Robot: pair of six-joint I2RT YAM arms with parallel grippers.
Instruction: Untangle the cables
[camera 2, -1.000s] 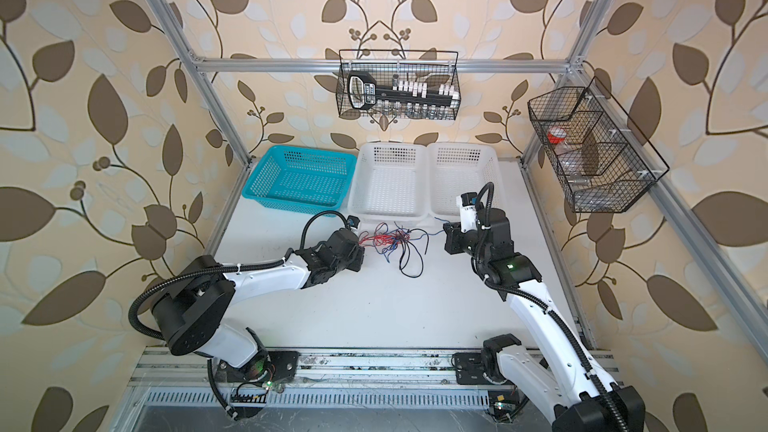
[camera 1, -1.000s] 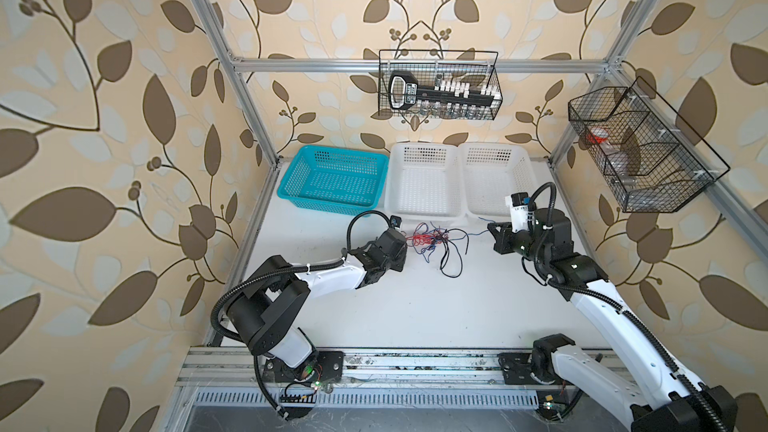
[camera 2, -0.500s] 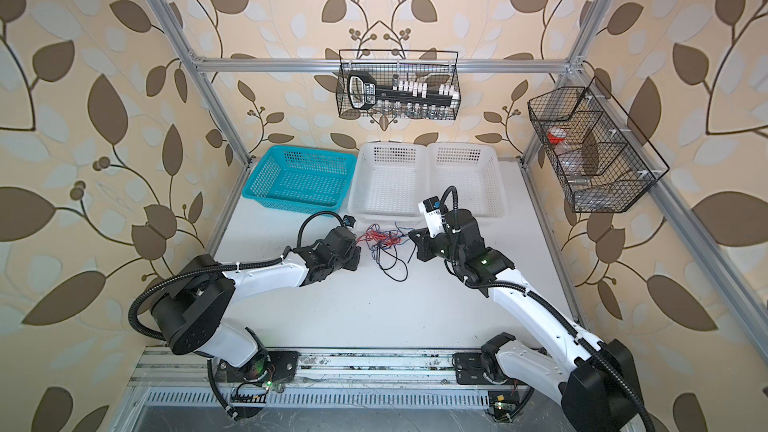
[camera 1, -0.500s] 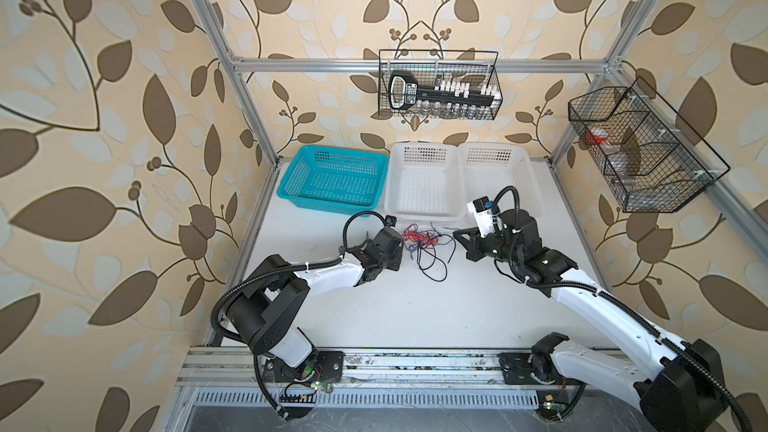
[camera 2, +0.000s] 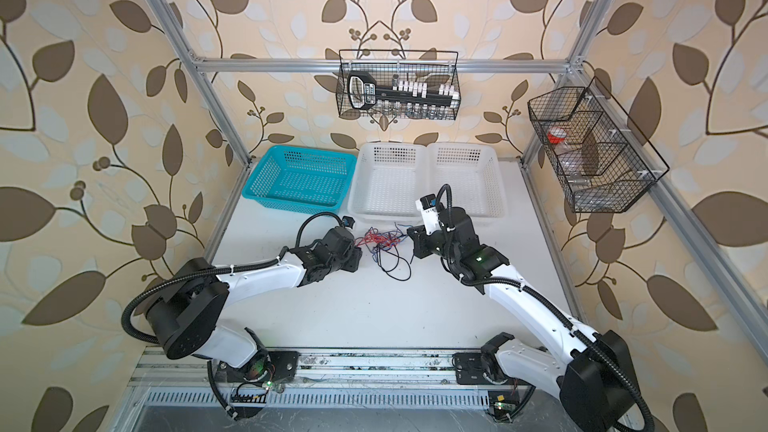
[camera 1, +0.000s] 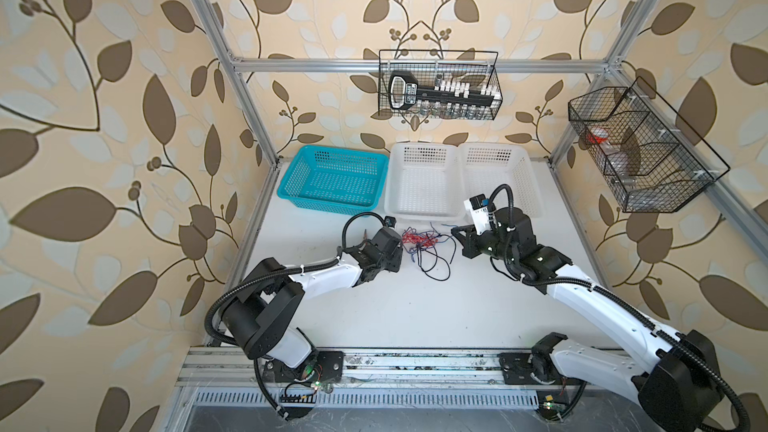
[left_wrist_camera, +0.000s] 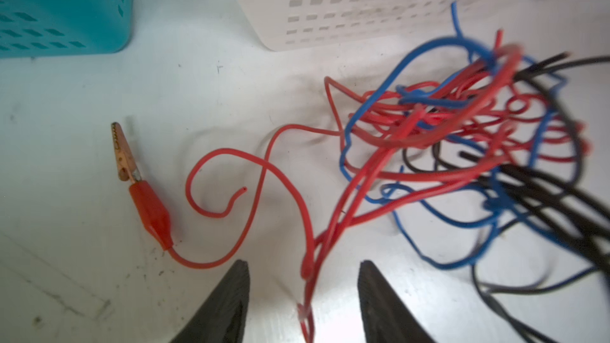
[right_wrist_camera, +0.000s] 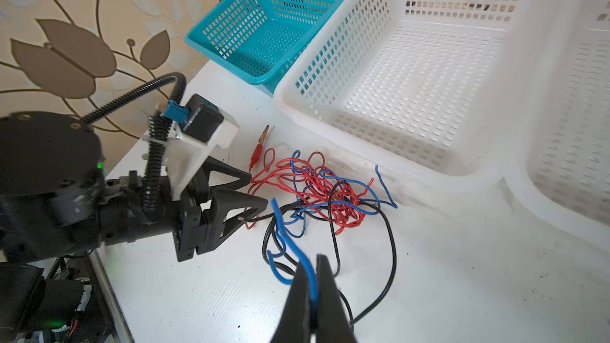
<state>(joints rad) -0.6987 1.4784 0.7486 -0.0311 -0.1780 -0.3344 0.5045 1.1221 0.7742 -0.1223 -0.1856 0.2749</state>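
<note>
Cables [left_wrist_camera: 411, 125]: thin glossy wires in tangled loops.

Red, blue and black cables [camera 1: 419, 241], teal basket [camera 1: 328, 203], two white baskets [camera 1: 419, 155] (all grid-perforated), white surface [camera 1: 415, 309], beige wallpaper [camera 1: 124, 76] with brown leaves.

a robotics lab test cell rather than a lived-in room: an aluminium extrusion frame [camera 1: 415, 65] boxes in a white tabletop [camera 1: 415, 309], and leaf-patterned wallpaper [camera 1: 104, 160] covers the walls behind it. two white-and-black robot arms, the left arm [camera 1: 324, 278] and the right arm [camera 1: 590, 305], are bolted to a slotted metal rail [camera 1: 415, 361] at the front edge. black wire baskets [camera 1: 440, 85] hang from the frame, perforated plastic baskets [camera 1: 332, 178] sit at the back, and thin clip-ended cables [camera 1: 424, 243] lie loose on the bench
</note>
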